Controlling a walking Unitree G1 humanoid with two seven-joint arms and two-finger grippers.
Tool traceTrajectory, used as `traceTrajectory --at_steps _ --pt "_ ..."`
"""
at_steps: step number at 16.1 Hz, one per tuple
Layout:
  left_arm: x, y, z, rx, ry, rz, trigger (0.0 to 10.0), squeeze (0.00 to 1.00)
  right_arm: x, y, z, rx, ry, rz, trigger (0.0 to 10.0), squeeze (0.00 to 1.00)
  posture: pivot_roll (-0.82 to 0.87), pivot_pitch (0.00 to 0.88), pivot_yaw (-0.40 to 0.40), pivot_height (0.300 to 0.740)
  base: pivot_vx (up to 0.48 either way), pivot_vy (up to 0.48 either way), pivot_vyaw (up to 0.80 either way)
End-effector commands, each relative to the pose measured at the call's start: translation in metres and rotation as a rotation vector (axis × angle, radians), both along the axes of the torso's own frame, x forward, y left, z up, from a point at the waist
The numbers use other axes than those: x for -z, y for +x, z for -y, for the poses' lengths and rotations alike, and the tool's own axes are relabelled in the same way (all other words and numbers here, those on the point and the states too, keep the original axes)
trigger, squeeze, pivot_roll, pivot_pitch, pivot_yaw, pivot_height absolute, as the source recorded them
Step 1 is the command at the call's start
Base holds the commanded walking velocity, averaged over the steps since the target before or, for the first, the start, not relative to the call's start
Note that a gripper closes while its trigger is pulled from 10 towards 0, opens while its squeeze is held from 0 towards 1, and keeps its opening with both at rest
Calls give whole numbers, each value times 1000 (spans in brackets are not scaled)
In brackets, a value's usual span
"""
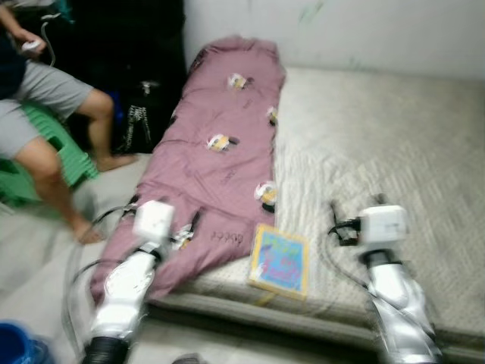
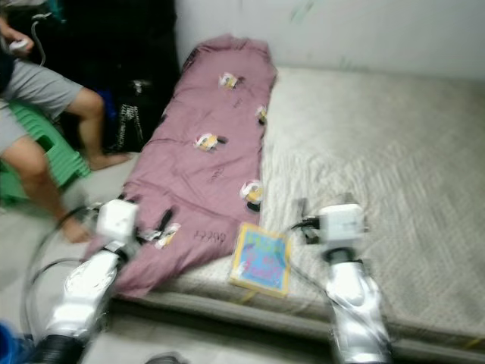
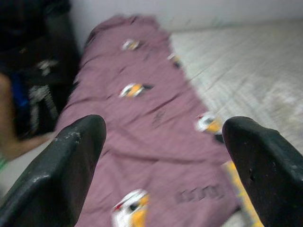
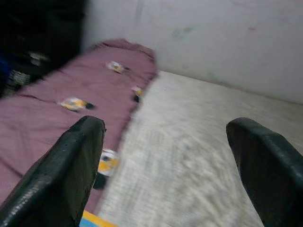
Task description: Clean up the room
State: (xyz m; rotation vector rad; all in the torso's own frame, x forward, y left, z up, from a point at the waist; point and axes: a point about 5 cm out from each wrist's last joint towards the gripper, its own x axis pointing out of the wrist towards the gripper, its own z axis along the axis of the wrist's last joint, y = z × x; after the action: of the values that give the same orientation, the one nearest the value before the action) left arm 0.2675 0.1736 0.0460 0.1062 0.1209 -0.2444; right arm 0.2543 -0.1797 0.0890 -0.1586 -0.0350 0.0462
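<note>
A mauve blanket with small cartoon patches lies lengthwise along the left side of a grey mattress, and its near end hangs over the edge. A colourful book with a yellow border lies flat near the mattress's front edge, just right of the blanket. My left gripper is open above the blanket's near end, with nothing between its fingers. My right gripper is open over the bare mattress to the right of the book and holds nothing.
A person sits on a green stool at the left, feet on the floor beside the mattress. A black bag stands behind their legs. A blue container is at the bottom left. A white wall backs the mattress.
</note>
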Motion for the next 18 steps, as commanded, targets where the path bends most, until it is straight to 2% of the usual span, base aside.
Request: traceTrajectory --at_steps 1,4,12,14,18 --pt "-6 6 9 17 -13 25 10000 0 3 -5 12 30 -19 -14 10000 0 -138 0 44 740 0 0 0" --pt "-5 6 10 9 -11 20 10000 0 3 -4 14 37 -20 -19 10000 0 -140 0 41 740 0 0 0" --pt "-4 7 12 1 -6 22 10000 0 3 -3 16 38 -20 -21 10000 0 -140 0 35 740 0 0 -723" --pt "-4 7 12 1 -7 23 10000 0 4 -3 16 38 -22 -22 10000 0 -139 0 34 740 0 0 0" --pt "-5 6 13 6 -14 25 10000 0 4 -1 16 35 -26 -22 10000 0 -137 0 33 740 0 -305 0"
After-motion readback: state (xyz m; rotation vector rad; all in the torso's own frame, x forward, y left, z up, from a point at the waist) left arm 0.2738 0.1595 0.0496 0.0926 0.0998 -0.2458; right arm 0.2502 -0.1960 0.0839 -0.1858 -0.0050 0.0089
